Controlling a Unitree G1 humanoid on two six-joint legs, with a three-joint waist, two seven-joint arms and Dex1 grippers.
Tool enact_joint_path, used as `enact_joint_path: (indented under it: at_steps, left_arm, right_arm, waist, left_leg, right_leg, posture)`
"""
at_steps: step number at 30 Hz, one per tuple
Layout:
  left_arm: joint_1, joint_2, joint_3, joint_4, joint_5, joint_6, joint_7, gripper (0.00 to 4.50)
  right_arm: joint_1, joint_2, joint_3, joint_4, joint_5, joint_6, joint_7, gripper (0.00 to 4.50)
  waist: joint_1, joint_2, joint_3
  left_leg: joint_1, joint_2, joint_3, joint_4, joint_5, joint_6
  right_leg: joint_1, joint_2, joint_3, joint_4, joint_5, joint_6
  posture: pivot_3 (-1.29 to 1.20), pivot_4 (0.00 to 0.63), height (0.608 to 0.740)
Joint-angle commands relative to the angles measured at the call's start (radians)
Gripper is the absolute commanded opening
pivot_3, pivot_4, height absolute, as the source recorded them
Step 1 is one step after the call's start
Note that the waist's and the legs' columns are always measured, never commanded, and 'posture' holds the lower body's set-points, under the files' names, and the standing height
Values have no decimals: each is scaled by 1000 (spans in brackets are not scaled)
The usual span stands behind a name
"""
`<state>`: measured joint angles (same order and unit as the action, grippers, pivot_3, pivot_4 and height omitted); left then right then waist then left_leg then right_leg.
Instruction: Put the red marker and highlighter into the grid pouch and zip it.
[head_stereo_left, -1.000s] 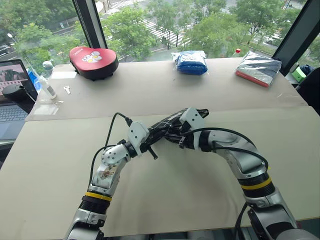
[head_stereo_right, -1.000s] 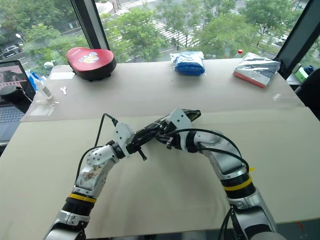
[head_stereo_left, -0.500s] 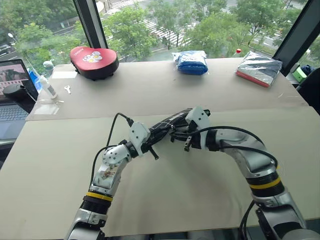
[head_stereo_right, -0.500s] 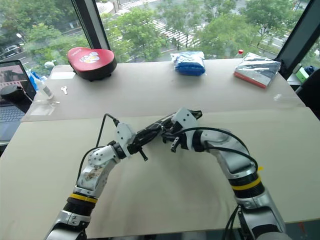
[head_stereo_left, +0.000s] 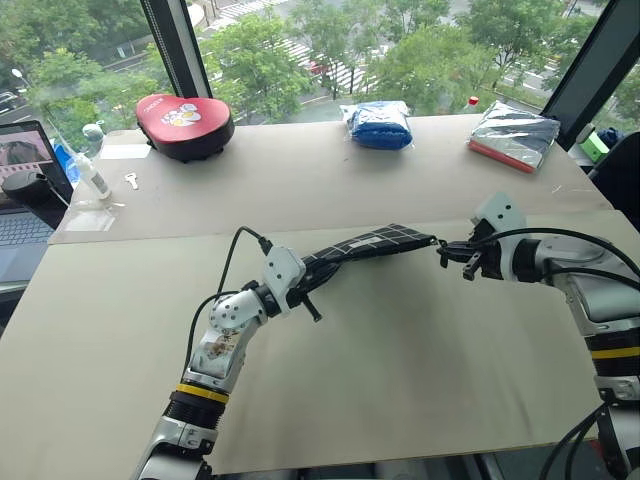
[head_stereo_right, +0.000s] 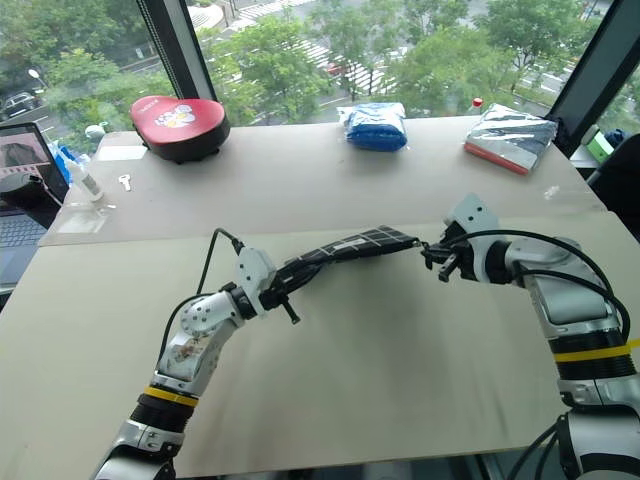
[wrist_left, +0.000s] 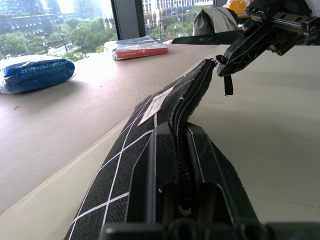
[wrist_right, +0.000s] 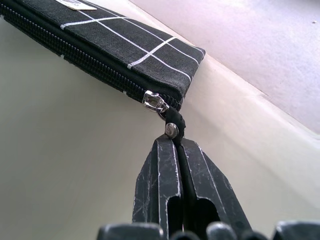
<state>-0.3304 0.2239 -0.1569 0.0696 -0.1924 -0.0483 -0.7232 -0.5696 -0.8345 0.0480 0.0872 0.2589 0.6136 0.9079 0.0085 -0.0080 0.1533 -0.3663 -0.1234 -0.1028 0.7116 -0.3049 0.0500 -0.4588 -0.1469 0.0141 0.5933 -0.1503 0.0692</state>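
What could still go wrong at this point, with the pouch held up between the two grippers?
1. The right gripper pinches only the thin zipper strap; further pulling could slip it free or strain the slider at the pouch's end.
2. The grid pouch hangs above the table, clamped at one end by the left gripper; if either grip lets go, it would probably swing or drop.

A red cushion-like case (head_stereo_left: 186, 123) lies at the far left of the table (head_stereo_left: 400, 370), near the window. A blue bundle (head_stereo_left: 380, 124) lies at the far middle, and a silver packet with a red edge (head_stereo_left: 516, 137) lies far right. A laptop (head_stereo_left: 22, 210) stands beside the table's left edge, with a small white bottle (head_stereo_left: 92, 176) and a key (head_stereo_left: 133, 180) near it.
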Motion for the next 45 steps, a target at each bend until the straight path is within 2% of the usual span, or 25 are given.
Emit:
enact_joint_path:
  at_steps: [1, 2, 6, 9, 15, 18, 23, 29, 31, 32, 34, 36, 39, 41, 44, 45]
  left_arm:
    - [-5, 1, 20, -13, -7, -22, 11, 0]
    - [-4, 1, 19, -14, -7, -21, 11, 0]
    - [-3, -2, 18, -16, -14, -25, 3, 0]
    - [-8, 0, 6, -15, -25, -35, -32, 0]
    - [-33, 27, -8, -7, -55, -67, -156, 0]
    - [-48, 49, -12, 7, -68, -91, -223, 0]
    - [-77, 78, -43, 54, -76, -154, -355, 0]
    - [-95, 87, -82, 158, -11, -238, -395, 0]
    - [-95, 83, -86, 166, -20, -233, -406, 835]
    - [-89, 85, -89, 143, -45, -196, -424, 978]
    - [-78, 84, -81, 106, -83, -132, -435, 1689]
    - [-71, 80, -64, 79, -115, -77, -424, 2538]
    - [-43, 88, -10, -34, -251, 122, -384, 3558]
    - [-25, 102, 8, -92, -289, 209, -358, 4220]
    - [5, 111, 59, -162, -328, 317, -264, 4220]
    - [19, 118, 97, -190, -340, 384, -189, 4220]
  right_arm:
    - [-10, 13, -54, -41, 39, -18, 18, 657]
    - [-5, 25, -60, -57, 58, -9, 26, 819]
    - [8, 41, -73, -83, 89, 27, 36, 2187]
    - [41, 12, -130, -109, 192, 116, 104, 3284]
    - [203, -138, -274, -202, 287, 117, 248, 3284]
    - [305, -171, -374, -252, 324, 106, 284, 3284]
    - [471, -158, -513, -300, 342, 92, 266, 3284]
    - [499, -109, -517, -302, 327, 74, 198, 3284]
    - [502, -103, -515, -300, 320, 69, 184, 3374]
    - [501, -104, -515, -295, 318, 67, 180, 3374]
    - [497, -109, -513, -279, 313, 58, 177, 3374]
    - [488, -116, -510, -261, 311, 51, 176, 3374]
    - [455, -131, -502, -211, 306, 37, 180, 3374]
    - [436, -139, -498, -177, 303, 28, 186, 3374]
    - [406, -145, -486, -131, 302, 18, 192, 3374]
    - [397, -145, -479, -118, 297, 14, 192, 3374]
  waist:
    - [3, 0, 0]
    - [3, 0, 0]
    - [3, 0, 0]
    - [7, 0, 0]
    - [14, 0, 0]
    - [16, 0, 0]
    - [14, 0, 0]
    - [9, 0, 0]
    - [9, 0, 0]
    - [9, 0, 0]
    - [9, 0, 0]
    - [7, 0, 0]
    - [5, 0, 0]
    - [2, 0, 0]
    - [2, 0, 0]
    - [3, -1, 0]
  left_leg:
    - [0, 0, 0, 0, 0, 0]
    - [0, 0, 0, 0, 0, 0]
    - [0, 0, 0, 0, 0, 0]
    - [0, 0, 0, 0, 0, 0]
    - [-1, -1, -1, 0, -1, 2]
    - [-1, 0, -1, 0, -1, 2]
    - [-1, 0, 0, 0, -1, 2]
    - [3, 0, 2, 0, -1, 2]
    - [2, 0, 2, 1, -1, 2]
    - [2, 0, 2, 1, -1, 2]
    - [2, 0, 1, 1, -1, 2]
    - [2, 0, 2, 1, -2, 3]
    - [2, 0, 1, 1, -2, 3]
    - [2, 0, 2, 1, -2, 3]
    - [3, 0, 1, 0, -2, 3]
    - [4, 0, 2, 0, -2, 3]
  right_leg:
    - [0, 0, 0, 0, 0, 0]
    - [0, 0, 0, 0, 0, 0]
    - [0, 0, 0, 0, 0, 0]
    - [0, 0, 0, 0, 0, 0]
    - [0, 0, -1, 0, 0, 0]
    - [0, 0, -1, 0, 0, 0]
    - [0, 0, 0, 0, 0, 0]
    - [3, 0, 1, 0, 0, 0]
    - [3, -1, 1, 1, 0, 0]
    - [3, -1, 1, 1, 0, 0]
    - [3, -1, 1, 0, 0, 1]
    - [3, -1, 1, 0, 0, 1]
    - [3, -1, 1, 1, 0, 1]
    - [2, -1, 1, 1, 0, 1]
    - [3, 0, 1, 1, 0, 1]
    - [3, 0, 1, 1, 0, 1]
  posture:
    - [0, 150, 740]
    - [0, 150, 740]
    - [0, 150, 740]
    - [0, 150, 740]
    - [0, 150, 740]
    - [0, 150, 740]
    - [0, 150, 740]
    - [0, 150, 740]
    - [0, 150, 740]
    - [0, 150, 740]
    - [0, 150, 740]
    - [0, 150, 740]
    - [0, 150, 740]
    - [0, 150, 740]
    - [0, 150, 740]
    - [0, 150, 740]
